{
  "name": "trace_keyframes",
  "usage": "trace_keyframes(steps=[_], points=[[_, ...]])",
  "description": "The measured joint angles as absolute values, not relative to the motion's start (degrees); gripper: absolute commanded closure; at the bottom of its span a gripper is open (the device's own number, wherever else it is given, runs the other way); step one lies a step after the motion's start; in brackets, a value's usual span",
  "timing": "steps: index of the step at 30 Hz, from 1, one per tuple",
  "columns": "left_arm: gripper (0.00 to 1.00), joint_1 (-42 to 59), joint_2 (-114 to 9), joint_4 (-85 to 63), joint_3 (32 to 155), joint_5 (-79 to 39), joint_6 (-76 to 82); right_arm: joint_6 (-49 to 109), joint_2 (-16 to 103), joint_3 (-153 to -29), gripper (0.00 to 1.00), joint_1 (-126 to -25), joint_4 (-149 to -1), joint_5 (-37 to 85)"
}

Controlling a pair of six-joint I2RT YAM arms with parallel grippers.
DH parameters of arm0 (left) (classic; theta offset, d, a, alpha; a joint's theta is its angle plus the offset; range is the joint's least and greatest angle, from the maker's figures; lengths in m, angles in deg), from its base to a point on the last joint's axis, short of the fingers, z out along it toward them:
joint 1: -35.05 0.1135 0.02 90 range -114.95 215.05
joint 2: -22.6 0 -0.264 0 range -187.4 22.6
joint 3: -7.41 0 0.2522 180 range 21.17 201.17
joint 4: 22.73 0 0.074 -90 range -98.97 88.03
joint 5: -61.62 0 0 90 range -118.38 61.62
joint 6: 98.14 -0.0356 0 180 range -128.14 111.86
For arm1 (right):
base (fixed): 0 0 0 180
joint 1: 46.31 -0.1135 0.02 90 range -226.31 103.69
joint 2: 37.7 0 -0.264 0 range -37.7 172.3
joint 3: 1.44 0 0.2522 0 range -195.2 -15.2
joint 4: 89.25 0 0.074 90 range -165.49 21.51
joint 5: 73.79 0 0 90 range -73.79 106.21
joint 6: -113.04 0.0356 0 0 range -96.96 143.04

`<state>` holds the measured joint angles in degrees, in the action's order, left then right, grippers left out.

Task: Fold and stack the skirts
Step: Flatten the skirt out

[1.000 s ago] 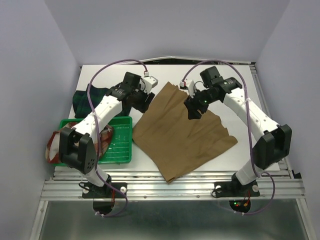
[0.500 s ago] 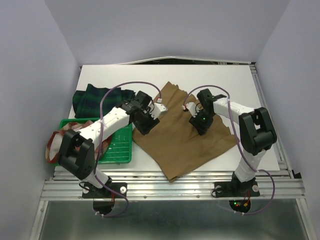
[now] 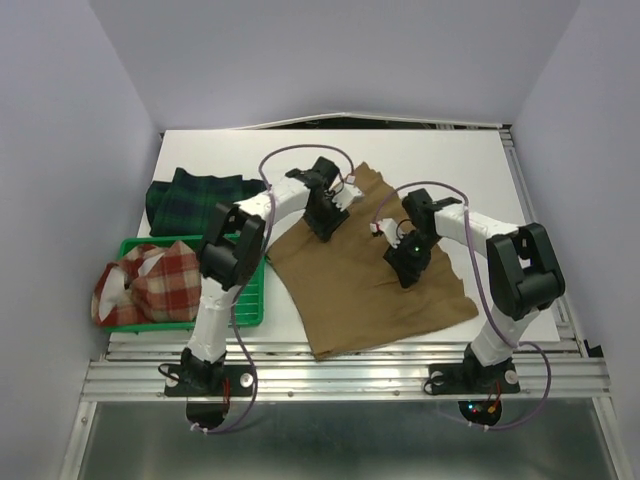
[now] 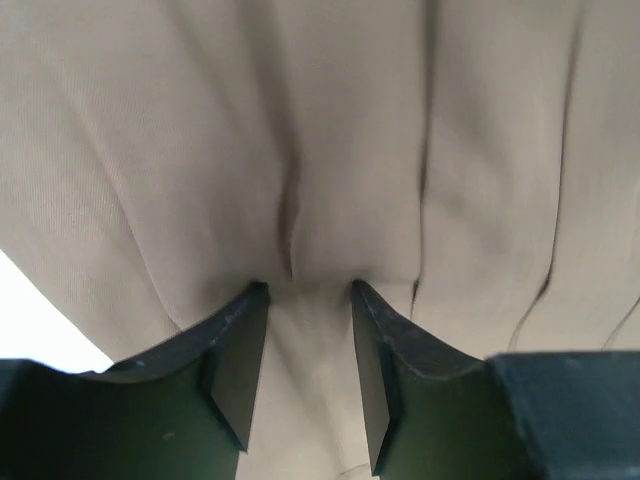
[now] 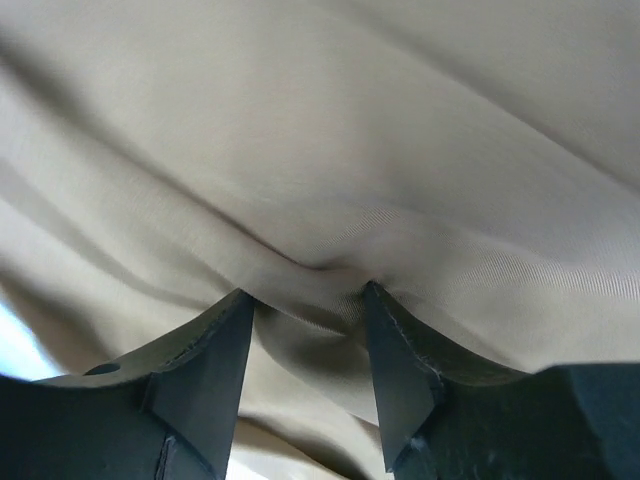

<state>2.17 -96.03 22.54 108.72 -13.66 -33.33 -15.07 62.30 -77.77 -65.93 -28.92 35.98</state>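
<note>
The tan-brown pleated skirt (image 3: pixel 375 285) lies spread flat in the middle of the table. My left gripper (image 3: pixel 322 226) presses down on its far left part, and my right gripper (image 3: pixel 408 268) presses on its middle right. In the left wrist view the gripper (image 4: pixel 308 290) is open, tips pushed into the tan cloth (image 4: pixel 330 130) with a small crease bunched between them. The right gripper (image 5: pixel 308 295) is likewise open on the cloth (image 5: pixel 350 150), a ridge rising between its tips. The dark tartan skirt (image 3: pixel 195 198) lies at the far left. The red plaid skirt (image 3: pixel 150 282) sits bundled at the near left.
A green plastic tray (image 3: pixel 245 292) stands at the near left with the red plaid skirt partly in it and hanging over its left side. The table's white top (image 3: pixel 470 170) shows behind and to the right of the tan skirt.
Both grippers have come down onto the tan skirt and narrowed their jaws. The left arm has swung off the tray area towards the skirt's far part, uncovering the red plaid skirt. The tan skirt has shifted.
</note>
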Motion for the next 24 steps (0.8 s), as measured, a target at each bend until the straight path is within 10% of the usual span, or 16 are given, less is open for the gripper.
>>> trace_keyframes(steps=[9, 24], points=[[0.49, 2.8, -124.5, 32.7, 157.0, -9.9, -32.6, -15.0, 67.3, -80.0, 0.44, -70.7, -15.8, 48.8], [0.44, 2.9, -108.8, 35.0, 136.6, -5.0, -32.5, -15.5, 65.7, -96.0, 0.36, -72.2, -8.0, 51.7]])
